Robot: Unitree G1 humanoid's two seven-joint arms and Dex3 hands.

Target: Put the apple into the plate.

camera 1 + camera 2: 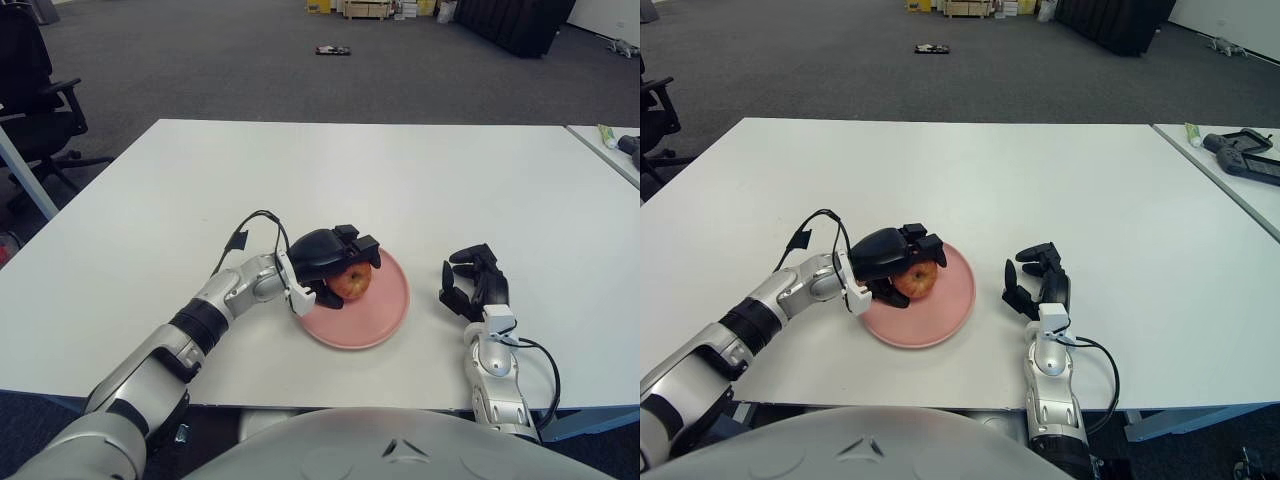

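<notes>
Left hand (325, 262) releases apple (351, 283) (on plate (385, 310))

No readable text, label, brand, number or sign anywhere. Nothing legible on the objects at the far right table edge or on the floor beyond.

You are working in an open office or lab hall: grey carpet (250, 70) runs far back, a black swivel chair (35, 85) stands at the left, white tables (400, 170) fill the foreground, and boxes (365, 8) and dark cabinets (510, 22) line the far wall.
</notes>
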